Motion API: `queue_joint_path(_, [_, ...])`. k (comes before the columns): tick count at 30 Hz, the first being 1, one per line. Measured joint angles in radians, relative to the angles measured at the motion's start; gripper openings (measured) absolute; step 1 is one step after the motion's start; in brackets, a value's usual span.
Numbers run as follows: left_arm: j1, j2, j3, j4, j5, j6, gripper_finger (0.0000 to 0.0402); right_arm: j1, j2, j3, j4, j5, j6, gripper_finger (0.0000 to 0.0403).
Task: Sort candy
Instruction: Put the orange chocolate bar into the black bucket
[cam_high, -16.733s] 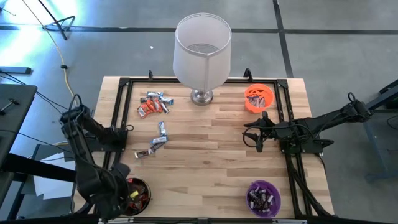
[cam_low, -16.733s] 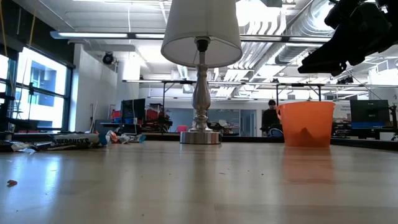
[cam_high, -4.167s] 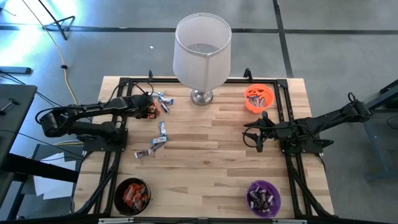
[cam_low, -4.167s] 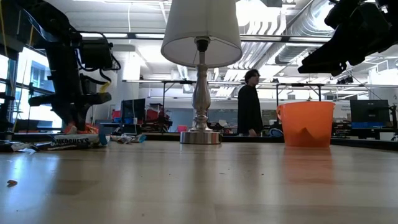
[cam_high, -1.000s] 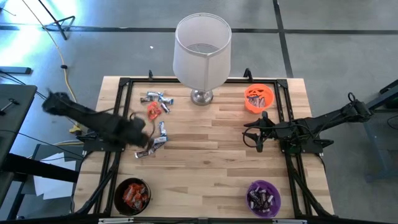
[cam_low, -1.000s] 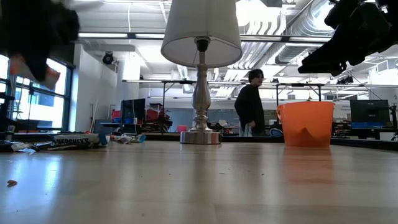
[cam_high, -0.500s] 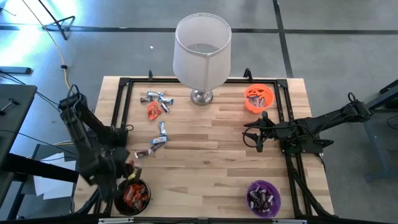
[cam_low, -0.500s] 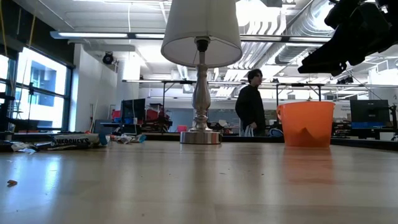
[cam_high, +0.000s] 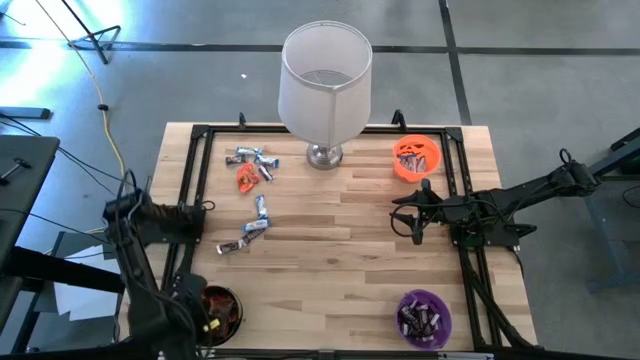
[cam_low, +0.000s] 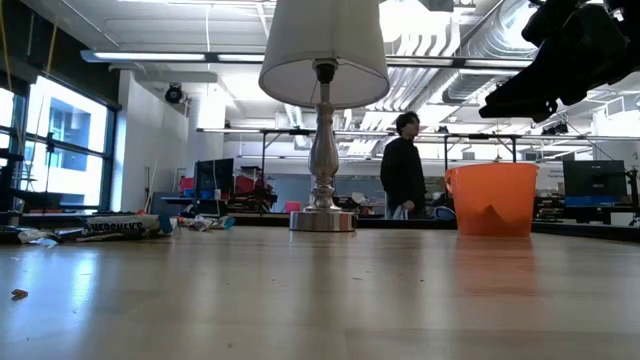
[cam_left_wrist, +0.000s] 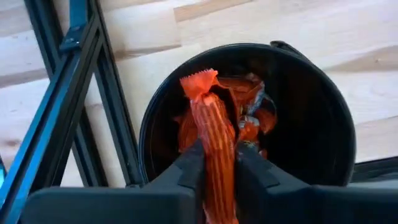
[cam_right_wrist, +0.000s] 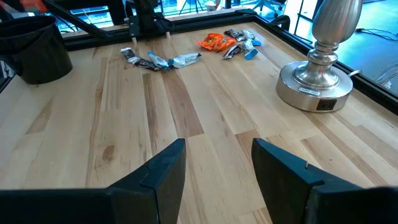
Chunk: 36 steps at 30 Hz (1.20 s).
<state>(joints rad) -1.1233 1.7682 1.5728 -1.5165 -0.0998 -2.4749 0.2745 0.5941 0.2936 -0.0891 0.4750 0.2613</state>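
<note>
My left gripper (cam_left_wrist: 217, 165) hangs over the black bowl (cam_left_wrist: 323, 112) at the table's near left corner, shut on an orange-red candy (cam_left_wrist: 214, 124). The bowl (cam_high: 228, 300) holds more orange-red candies. A few silvery and dark candies (cam_high: 250, 158) and one orange one (cam_high: 246, 178) lie loose on the far left of the table. A few more candies (cam_high: 258, 210) lie nearer the middle left. My right gripper (cam_right_wrist: 217, 168) waits open above the table's right side (cam_high: 418, 215), with nothing between its fingers. My left gripper pinches the orange-red candy between its two fingers, which press on the wrapper's two long sides (cam_left_wrist: 219, 155). The fingers point down and lie along the candy. Its crimped free end (cam_left_wrist: 199, 81) sticks out past the fingertips, over the bowl's opening.
A lamp (cam_high: 325, 80) stands at the far middle, its base (cam_right_wrist: 311, 87) on the wood. An orange bowl (cam_high: 416, 157) sits far right and a purple bowl (cam_high: 424, 316) near right, both with candies inside. Black frame rails (cam_left_wrist: 93, 93) run beside the black bowl.
My left gripper has swung from beside the loose candies toward the table's near edge, carrying the orange-red candy, and now hangs over the black bowl. It has left the low view. My right arm has kept still.
</note>
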Motion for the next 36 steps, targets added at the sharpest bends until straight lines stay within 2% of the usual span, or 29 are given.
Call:
queue_joint_path(4, [0.0, 0.026, 0.031, -0.016, -0.013, 0.009, 0.01, 0.0, 0.0, 0.0, 0.0, 0.0, 0.0, 0.018])
queue_joint_path(10, [0.004, 0.018, 0.034, -0.051, -0.108, 0.078, 0.0168, 0.0, 0.0, 0.0, 0.0, 0.0, 0.0, 0.018])
queue_joint_path(16, [0.055, -0.004, -0.028, -0.055, -0.206, 0.246, 0.0192, 0.0, 0.0, 0.0, 0.0, 0.0, 0.0, 0.018])
queue_joint_path(21, [0.155, -0.058, -0.141, -0.054, -0.222, 0.43, 0.0193, 0.0, 0.0, 0.0, 0.0, 0.0, 0.0, 0.018])
queue_joint_path(27, [0.322, -0.181, -0.317, -0.029, -0.319, 0.691, 0.0193, 0.0, 0.0, 0.0, 0.0, 0.0, 0.0, 0.018])
queue_joint_path(33, [0.495, -0.348, -0.57, 0.246, -0.339, 0.97, 0.0194, 0.0, 0.0, 0.0, 0.0, 0.0, 0.0, 0.018])
queue_joint_path(36, [0.564, -0.423, -0.683, 0.377, -0.345, 1.057, 0.0194, 0.0, 0.0, 0.0, 0.0, 0.0, 0.0, 0.018])
